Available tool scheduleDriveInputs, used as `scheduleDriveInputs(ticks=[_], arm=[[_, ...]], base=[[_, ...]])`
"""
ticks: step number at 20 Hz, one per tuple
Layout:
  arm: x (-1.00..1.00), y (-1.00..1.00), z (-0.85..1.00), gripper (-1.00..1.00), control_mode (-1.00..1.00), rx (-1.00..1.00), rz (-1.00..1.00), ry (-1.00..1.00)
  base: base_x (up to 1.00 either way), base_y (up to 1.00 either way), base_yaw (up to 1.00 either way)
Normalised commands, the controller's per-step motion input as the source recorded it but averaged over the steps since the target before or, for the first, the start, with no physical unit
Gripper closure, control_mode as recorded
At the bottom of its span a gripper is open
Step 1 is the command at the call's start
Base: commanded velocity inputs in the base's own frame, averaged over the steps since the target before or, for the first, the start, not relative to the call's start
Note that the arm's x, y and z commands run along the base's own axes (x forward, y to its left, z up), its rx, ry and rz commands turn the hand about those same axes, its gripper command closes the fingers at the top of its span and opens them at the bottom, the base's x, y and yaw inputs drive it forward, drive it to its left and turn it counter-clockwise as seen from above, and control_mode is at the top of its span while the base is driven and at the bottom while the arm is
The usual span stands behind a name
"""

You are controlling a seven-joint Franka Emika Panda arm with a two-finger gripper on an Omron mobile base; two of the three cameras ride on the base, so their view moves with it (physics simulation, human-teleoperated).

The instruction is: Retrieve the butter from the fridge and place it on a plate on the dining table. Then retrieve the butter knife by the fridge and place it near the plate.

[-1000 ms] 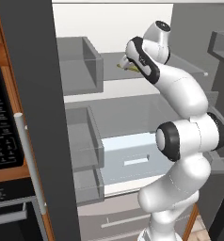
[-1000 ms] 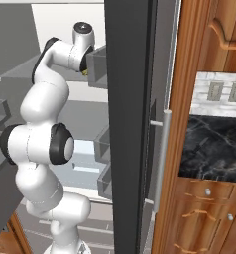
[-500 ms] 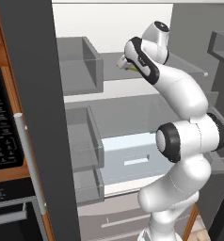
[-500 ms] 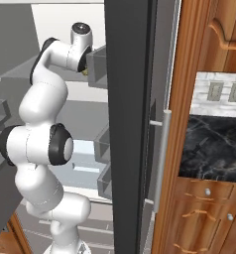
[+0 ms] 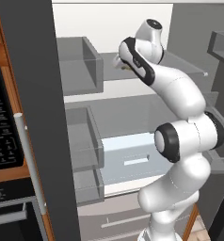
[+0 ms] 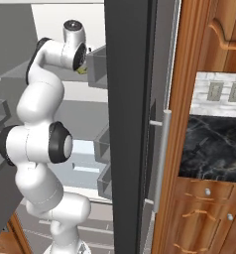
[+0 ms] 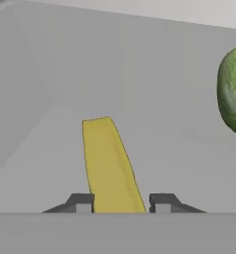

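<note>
Oven [image 5: 3, 127]: a black built-in oven is seen at the far left of the left base view, outside the open fridge [image 5: 132, 99].
Fridge interior: a white back wall, grey shelves and clear door bins are shown; a pale blue drawer [image 5: 128, 157] sits low down, well below the arm's reach.
Butter [image 7: 110, 163]: in the hand view it lies flat on the grey shelf floor, running away from the camera, with its near end between the two finger tips. A sliver of yellow is also made out beside the hand in the right base view [image 6: 82, 71].
Gripper [image 7: 119, 204]: the jaws are seen drawn in close to either side of the stick, the left tip touching its edge and the right one just beside it. Whether the stick is actually clamped cannot be told.
Green fruit [image 7: 234, 89]: a round green fruit sits at the right of the hand view, apart from the butter.
Risk: if the hand is lifted before the jaws bear on both sides, the stick may be left on the shelf or tipped. Because only its near end is straddled, it could pivot and slip out. A wide swing on withdrawal could strike the fruit or the door bin [image 6: 97, 67].
Views compared: the finger-to-butter relation and the fruit are given by the hand view. The arm's pose and the shelf level are given by the base views, and the wooden cabinets [image 6: 209, 213] and marble panel by the right one.
</note>
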Motion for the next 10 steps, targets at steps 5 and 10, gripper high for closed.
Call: scheduleDriveInputs(ticks=[5,10], arm=[[0.0,0.12,0.19,1.0,-1.0,-0.03,-0.41,0.01],[-0.11,0.05,0.0,1.0,-1.0,0.08,-0.54,-0.03]], base=[[0.0,0.0,0.0],[0.0,0.0,0.0]])
